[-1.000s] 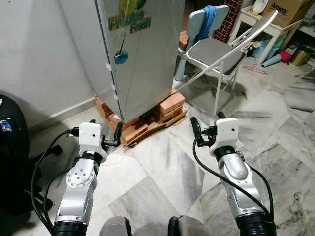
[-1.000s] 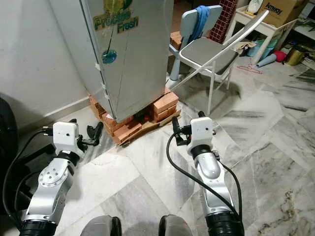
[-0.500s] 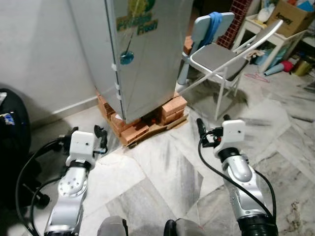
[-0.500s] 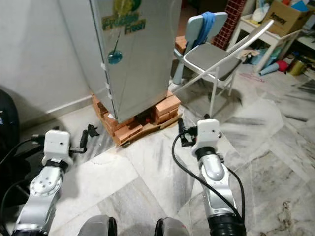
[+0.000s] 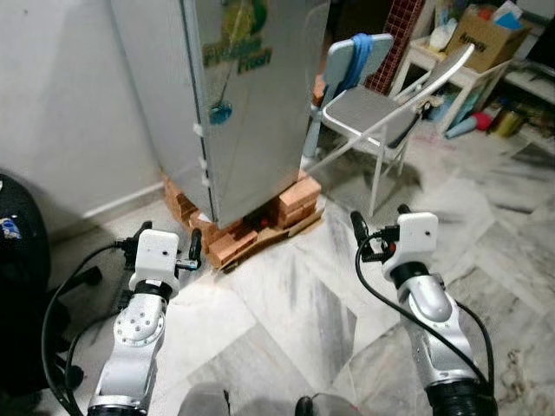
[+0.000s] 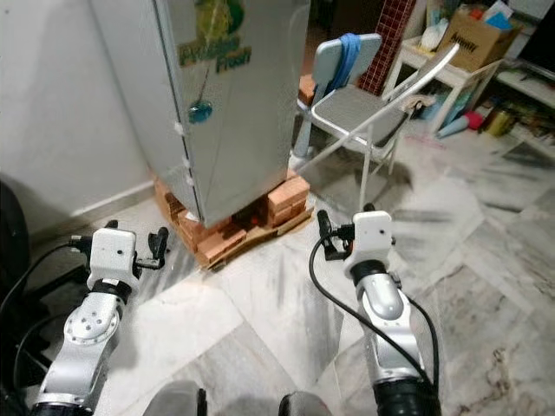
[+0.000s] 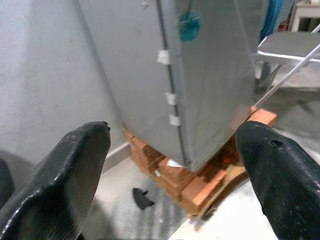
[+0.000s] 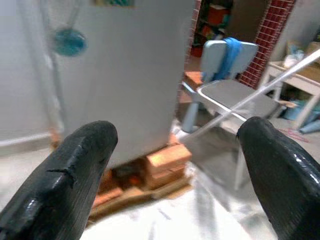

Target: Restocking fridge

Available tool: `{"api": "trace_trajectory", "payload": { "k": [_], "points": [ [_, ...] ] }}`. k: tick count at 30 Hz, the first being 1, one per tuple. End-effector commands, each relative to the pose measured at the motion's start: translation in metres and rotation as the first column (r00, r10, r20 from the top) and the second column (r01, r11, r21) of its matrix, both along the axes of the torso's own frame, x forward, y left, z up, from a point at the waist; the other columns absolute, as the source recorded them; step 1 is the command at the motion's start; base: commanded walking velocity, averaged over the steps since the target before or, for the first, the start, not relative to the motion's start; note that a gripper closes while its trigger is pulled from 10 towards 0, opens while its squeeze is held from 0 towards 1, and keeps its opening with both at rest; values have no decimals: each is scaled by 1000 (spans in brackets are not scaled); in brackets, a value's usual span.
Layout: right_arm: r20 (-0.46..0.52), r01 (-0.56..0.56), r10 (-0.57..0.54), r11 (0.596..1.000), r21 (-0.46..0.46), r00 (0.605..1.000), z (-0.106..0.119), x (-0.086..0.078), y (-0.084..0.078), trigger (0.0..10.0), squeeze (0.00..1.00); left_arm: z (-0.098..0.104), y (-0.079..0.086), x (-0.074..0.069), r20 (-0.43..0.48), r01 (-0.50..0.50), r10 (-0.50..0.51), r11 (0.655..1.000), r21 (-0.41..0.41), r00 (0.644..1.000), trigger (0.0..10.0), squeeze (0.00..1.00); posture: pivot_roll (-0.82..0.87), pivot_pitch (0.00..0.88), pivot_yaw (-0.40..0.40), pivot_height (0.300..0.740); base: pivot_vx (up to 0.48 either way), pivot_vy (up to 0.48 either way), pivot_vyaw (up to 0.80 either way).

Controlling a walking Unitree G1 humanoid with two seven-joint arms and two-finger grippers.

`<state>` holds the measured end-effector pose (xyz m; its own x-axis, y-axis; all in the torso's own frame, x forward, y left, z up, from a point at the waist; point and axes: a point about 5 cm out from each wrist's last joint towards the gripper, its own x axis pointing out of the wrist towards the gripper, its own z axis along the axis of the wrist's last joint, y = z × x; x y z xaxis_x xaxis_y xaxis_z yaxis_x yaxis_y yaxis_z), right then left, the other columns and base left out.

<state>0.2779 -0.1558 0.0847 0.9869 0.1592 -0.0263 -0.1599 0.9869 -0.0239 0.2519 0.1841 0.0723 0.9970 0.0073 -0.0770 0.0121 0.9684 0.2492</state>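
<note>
Fridge (image 5: 251, 95) shut, on bricks (image 5: 290, 195); both wrist views: jaws apart.

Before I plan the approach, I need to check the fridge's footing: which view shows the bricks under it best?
Left wrist view: the bricks appear close and sharp under the fridge. Both eye views show them smaller; the right wrist view is blurred.

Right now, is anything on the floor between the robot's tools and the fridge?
Nothing visible blocks the right tool. A small dark object lies on the floor between the left tool and the fridge. The folding chair stands off to its right.
</note>
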Motion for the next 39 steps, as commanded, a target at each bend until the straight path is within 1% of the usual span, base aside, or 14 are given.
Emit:
{"api": "trace_trajectory", "payload": {
  "k": [1, 6, 7, 11, 13, 17, 19, 20, 21, 23, 31, 32, 36, 39],
  "points": [
    [4, 29, -29, 999, -14, 1000, 1, -1, -11, 10000, 0, 1, -7, 3, 4, 17, -17, 1000, -15, 1000, 10000, 0, 91, 53, -62, 740, 285, 386, 0],
    [2, 28, -28, 1000, -4, 1000, 1, 0, -11, 10000, 0, 2, -9, 4, 11, 40, -40, 999, 11, 999, 10000, 0, 89, 55, -59, 740, 318, 355, 0],
    [-2, 34, -34, 999, -11, 999, 1, 1, -11, 10000, 0, 3, -11, 5, 12, 63, -63, 998, 5, 998, 10000, 0, 90, 56, -59, 740, 446, 0, -675],
    [-3, 36, -36, 999, -8, 999, 1, 2, -11, 10000, 0, 4, -12, 6, 17, 70, -70, 998, 8, 997, 10000, 0, 89, 55, -58, 740, 464, 0, -800],
    [0, 34, -34, 999, -12, 999, 1, 2, -11, 10000, 0, 3, -13, 7, 14, 62, -62, 998, -19, 998, 10000, 0, 89, 55, -59, 740, 469, 0, -800],
    [1, 34, -34, 999, -11, 999, 2, 3, -11, 10000, 0, 4, -13, 7, 16, 64, -64, 998, -17, 998, 10000, 0, 89, 55, -57, 740, 469, 0, -800],
    [4, 34, -34, 999, -14, 999, 2, 4, -11, 10000, 0, 2, -13, 8, 2, 43, -43, 998, -50, 999, 10000, 0, 88, 56, -59, 740, 420, 148, -800],
    [4, 34, -34, 999, -14, 999, 2, 4, -11, 10000, 0, 2, -13, 8, 2, 43, -43, 998, -50, 999, 10000, 0, 88, 56, -59, 740, 379, 296, -800],
    [4, 36, -36, 999, -15, 999, 2, 4, -11, 10000, 0, 1, -12, 8, -10, 26, -27, 997, -70, 1000, 10000, 0, 88, 56, -59, 740, 0, 435, -800],
    [5, 36, -36, 999, -17, 999, 2, 4, -12, 10000, 0, 1, -11, 9, -11, 24, -25, 997, -75, 1000, 10000, 0, 88, 56, -59, 740, 0, 452, -800],
    [7, 39, -39, 999, -28, 999, 2, 4, -13, 10000, 0, 2, -10, 9, -3, 18, -19, 996, -84, 1000, 10000, 0, 83, 55, -59, 740, 0, 480, 0],
    [12, 47, -47, 998, -47, 999, 1, 4, -14, 10000, 0, 3, -9, 9, 0, 13, -13, 996, -89, 1000, 10000, 0, 82, 55, -59, 740, 0, 480, 0],
    [8, 50, -49, 998, -44, 999, 0, 4, -15, 10000, 0, 1, -4, 4, -15, 1, -3, 996, -90, 1000, 10000, 0, 84, 57, -58, 740, 0, 480, 0],
    [8, 50, -50, 998, -46, 999, 0, 4, -15, 10000, 0, -1, -2, 4, -21, -1, -1, 996, -84, 1000, 10000, 0, 85, 58, -60, 740, 0, 480, 0]
  ]
}}
